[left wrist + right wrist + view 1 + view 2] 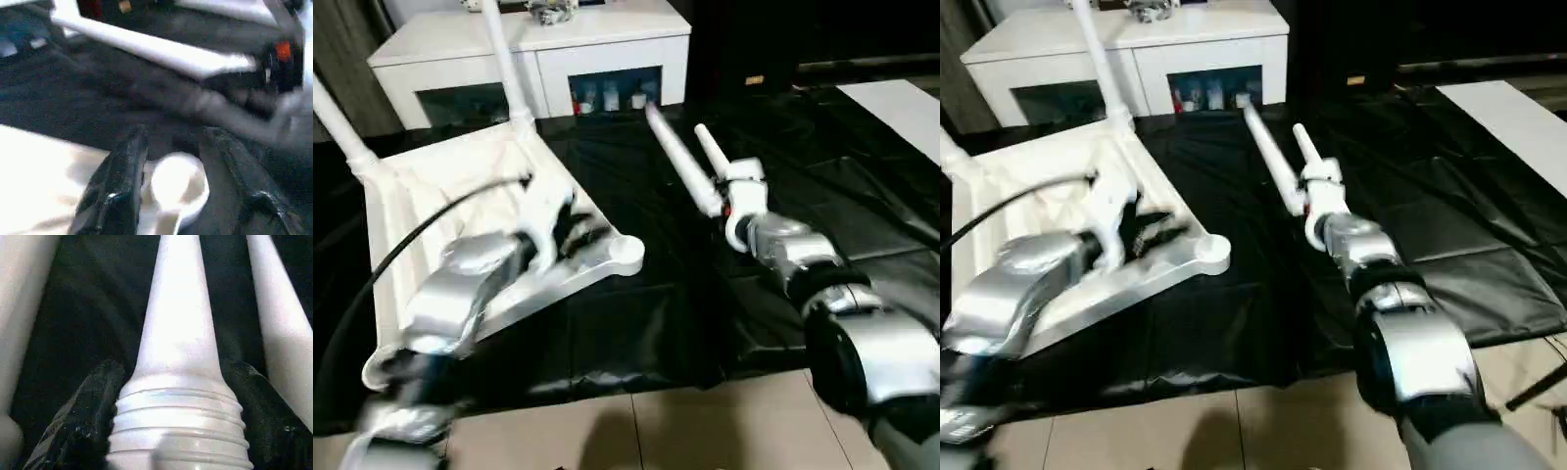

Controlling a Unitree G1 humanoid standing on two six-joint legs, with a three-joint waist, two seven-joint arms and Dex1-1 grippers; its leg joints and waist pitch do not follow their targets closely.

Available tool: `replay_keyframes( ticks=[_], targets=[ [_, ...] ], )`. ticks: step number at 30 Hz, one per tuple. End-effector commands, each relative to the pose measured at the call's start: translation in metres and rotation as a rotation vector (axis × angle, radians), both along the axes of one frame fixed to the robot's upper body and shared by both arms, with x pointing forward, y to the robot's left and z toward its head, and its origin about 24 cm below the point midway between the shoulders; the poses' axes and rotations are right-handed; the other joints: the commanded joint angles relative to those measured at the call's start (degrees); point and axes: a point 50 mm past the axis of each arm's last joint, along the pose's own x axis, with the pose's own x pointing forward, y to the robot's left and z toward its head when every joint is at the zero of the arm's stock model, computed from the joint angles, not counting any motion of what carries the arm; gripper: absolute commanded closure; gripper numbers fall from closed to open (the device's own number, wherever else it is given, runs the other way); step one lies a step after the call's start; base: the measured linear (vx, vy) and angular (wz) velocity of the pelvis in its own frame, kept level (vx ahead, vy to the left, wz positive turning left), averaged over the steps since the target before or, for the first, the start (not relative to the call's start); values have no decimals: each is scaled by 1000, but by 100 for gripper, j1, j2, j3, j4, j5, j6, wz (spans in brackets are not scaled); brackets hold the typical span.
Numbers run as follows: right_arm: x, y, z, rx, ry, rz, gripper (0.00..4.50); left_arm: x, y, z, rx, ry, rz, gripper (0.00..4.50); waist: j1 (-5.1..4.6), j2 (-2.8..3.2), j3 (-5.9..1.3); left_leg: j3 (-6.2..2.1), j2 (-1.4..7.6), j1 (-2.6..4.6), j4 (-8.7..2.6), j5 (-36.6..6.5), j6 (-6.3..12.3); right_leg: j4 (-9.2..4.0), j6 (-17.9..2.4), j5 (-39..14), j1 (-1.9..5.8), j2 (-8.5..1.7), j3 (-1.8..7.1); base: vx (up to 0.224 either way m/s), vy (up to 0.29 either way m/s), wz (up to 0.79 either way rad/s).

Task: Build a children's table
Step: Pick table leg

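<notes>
**A Table Leg in the Right Gripper, the Tabletop Under the Left**

The white plastic tabletop lies upside down on the black plastic sheet that covers the work table. Its ribbed underside faces up. It has round sockets at the corners. Two long white tapered legs already stand up from the two far corners, one far leg at the back and one left leg at the left edge. The near round corner socket has no leg in it.

The left gripper hangs over the tabletop near that bare socket. In the left wrist view the socket sits between the two black fingers, which stand apart and grip nothing.

The right gripper holds a third white tapered leg. In the right wrist view its black fingers press on both sides of the thick end of the leg, where the screw ridges are. The thin end points away from the robot, toward the back of the room. This held leg is lifted over the black sheet, to the right of the tabletop and apart from it.

A fourth white leg lies just beside the held one.

Behind it all stands a low white cabinet with dark glass doors. A flat white board lies far to the right.
</notes>
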Motion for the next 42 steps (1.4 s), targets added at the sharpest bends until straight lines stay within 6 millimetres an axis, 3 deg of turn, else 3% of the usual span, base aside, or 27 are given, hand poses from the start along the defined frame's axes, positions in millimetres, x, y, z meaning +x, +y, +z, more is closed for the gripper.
replay_keyframes(
  ticks=[1, 5, 8, 10, 11, 15, 16, 17, 19, 21, 24, 27, 31, 36, 42],
  targets=[
    [0, 6, 17, 116, -110, 72, 173, 5, -1, 7, -82, 19, 38, 205, 18, -87, -486, 99, -28, -24, -282, -551, 670, -319, -1698, -169, 429, -214, 150, 0, 0, 0],
    [-10, 9, 20, 249, -174, 177, 173, 9, -13, 10, -182, 56, 48, 161, 34, -122, -465, 101, -22, -35, -277, -574, 838, -364, -1648, -337, 434, -220, 149, 0, 0, 0],
    [-19, 9, 21, 358, -213, 222, 173, 13, -20, 10, -233, 93, 74, 153, 48, -145, -467, 103, -35, -29, -284, -552, 880, -393, -1583, -470, 428, -204, 142, 0, 0, 0],
    [-31, 11, 24, 459, -239, 276, 173, 16, -26, 14, -312, 118, 78, 146, 59, -152, -462, 93, -23, -26, -296, -564, 866, -420, -1518, -641, 422, -216, 141, 0, 0, 0],
    [-35, 12, 25, 486, -245, 296, 173, 16, -29, 16, -355, 129, 74, 115, 78, -154, -475, 81, -20, -26, -295, -515, 841, -414, -1486, -676, 426, -222, 144, 0, 0, 0],
    [-45, 14, 28, 534, -255, 360, 173, 18, -35, 20, -450, 168, 63, 94, 121, -168, -461, 82, -24, -34, -302, -519, 774, -442, -1395, -880, 412, -224, 144, 0, 0, 0],
    [-53, 17, 29, 557, -254, 410, 173, 19, -37, 22, -492, 192, 60, 81, 114, -189, -451, 84, -31, -46, -308, -526, 766, -447, -1370, -914, 418, -214, 144, 0, 0, 0],
    [-67, 20, 31, 580, -249, 490, 173, 20, -38, 25, -540, 216, 61, 72, 175, -182, -442, 89, -38, -36, -306, -504, 766, -481, -1235, -989, 421, -206, 154, 0, 0, 0],
    [-73, 23, 31, 568, -243, 531, 173, 20, -39, 27, -588, 231, 53, 58, 176, -184, -447, 68, -29, -64, -323, -445, 728, -466, -1195, -1010, 419, -220, 142, 0, 0, 0],
    [-79, 26, 29, 538, -232, 562, 173, 19, -42, 32, -655, 248, 24, 48, 206, -174, -454, 80, -21, -31, -312, -475, 669, -486, -1192, -1083, 382, -221, 153, 0, 0, 0],
    [-86, 31, 24, 473, -216, 601, 173, 16, -46, 41, -745, 265, -38, 5, 213, -166, -452, 72, -18, -46, -323, -508, 602, -494, -1175, -1124, 377, -224, 146, 0, 0, 0],
    [-88, 36, 24, 438, -214, 622, 173, 16, -47, 45, -800, 275, -64, 2, 205, -191, -445, 69, -27, -72, -324, -495, 599, -492, -1145, -1068, 391, -232, 150, 0, 0, 0],
    [-92, 38, 27, 412, -213, 645, 173, 13, -48, 48, -800, 280, -97, 0, 222, -189, -442, 61, -21, -69, -332, -449, 594, -500, -1036, -1141, 395, -234, 154, 0, 0, 0],
    [-97, 39, 30, 387, -209, 657, 173, 8, -54, 45, -680, 301, -118, 0, 239, -179, -459, 49, 4, -49, -338, -326, 620, -460, -1112, -788, 385, -223, 157, 0, 0, 0],
    [-98, 40, 30, 374, -207, 656, 173, 8, -54, 52, -706, 277, -136, 0, 233, -193, -451, 62, -13, -59, -335, -357, 592, -472, -1149, -755, 404, -233, 163, 0, 0, 0]
  ],
)
